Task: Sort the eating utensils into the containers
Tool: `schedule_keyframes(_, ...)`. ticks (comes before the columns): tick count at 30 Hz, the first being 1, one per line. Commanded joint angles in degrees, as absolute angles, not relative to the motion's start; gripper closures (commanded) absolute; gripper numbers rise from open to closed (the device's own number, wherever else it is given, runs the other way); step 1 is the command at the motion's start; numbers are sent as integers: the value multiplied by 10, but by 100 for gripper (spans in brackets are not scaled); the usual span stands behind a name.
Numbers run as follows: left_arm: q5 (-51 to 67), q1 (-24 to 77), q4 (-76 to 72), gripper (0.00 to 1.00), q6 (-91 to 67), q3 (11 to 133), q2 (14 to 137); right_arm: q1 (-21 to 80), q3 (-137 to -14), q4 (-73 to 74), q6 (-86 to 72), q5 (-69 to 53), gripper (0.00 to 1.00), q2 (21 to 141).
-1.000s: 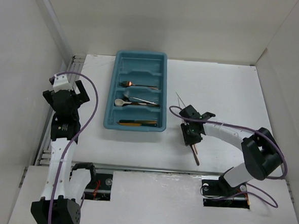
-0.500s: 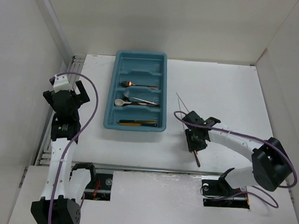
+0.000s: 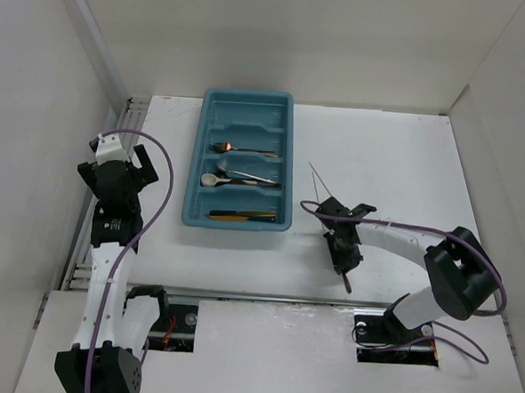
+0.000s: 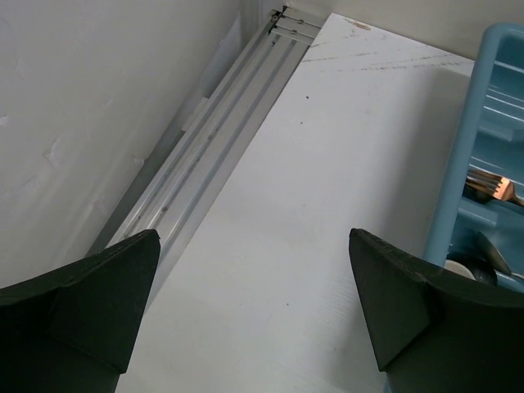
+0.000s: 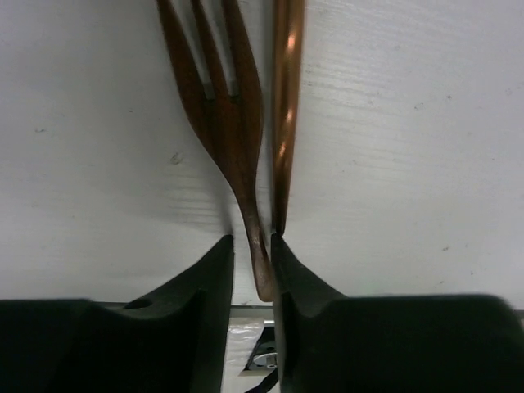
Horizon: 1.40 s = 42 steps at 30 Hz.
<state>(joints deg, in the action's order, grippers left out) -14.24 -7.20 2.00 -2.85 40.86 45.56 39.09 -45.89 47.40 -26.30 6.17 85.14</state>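
Note:
My right gripper [image 3: 344,255] is down on the table to the right of the tray. In the right wrist view [image 5: 251,246] its jaws are closed to a narrow slot on the handle end of a copper fork [image 5: 221,98], with a sliver of gap on the left. A copper rod-like utensil [image 5: 286,98] lies against the fork's right side. A copper end [image 3: 346,280] sticks out below the gripper. A thin chopstick [image 3: 317,176] lies beyond it. The teal tray [image 3: 198,157] holds a copper piece [image 3: 243,149], silver pieces [image 3: 246,174] and gold-black pieces [image 3: 242,215]. My left gripper [image 3: 122,158] is open and empty [image 4: 254,246].
White walls close in the table on the left, back and right. A metal rail [image 4: 213,147] runs along the table's left edge beside my left gripper. The tray's rim [image 4: 458,164] shows at the right of the left wrist view. The table's near edge is just behind my right gripper.
My right gripper has slid toward the near edge along the copper utensils and sits lower over them. The left arm shifted slightly.

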Motion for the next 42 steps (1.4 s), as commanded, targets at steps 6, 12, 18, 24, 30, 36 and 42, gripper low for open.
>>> schedule_keyframes(6,-163,-70,-7,0,-24,402,440,413,-494,464,-239,48,97,908)
schedule_keyframes(12,-168,-70,-7,0,-24,402,435,442,-523,482,-244,59,100,908)
schedule_keyframes(18,-168,-70,-12,0,-24,402,440,454,-600,529,-238,144,100,861)
schedule_keyframes(24,-163,-70,-18,0,-24,407,440,454,-729,534,-151,256,100,846)
schedule_keyframes(30,-168,-70,1,0,-35,402,440,454,-886,413,88,369,100,940)
schedule_keyframes(36,-163,-70,1,0,-35,415,446,441,-1067,158,340,356,100,1109)
schedule_keyframes(42,-163,-76,18,0,-35,420,458,429,-1263,86,390,294,100,1280)
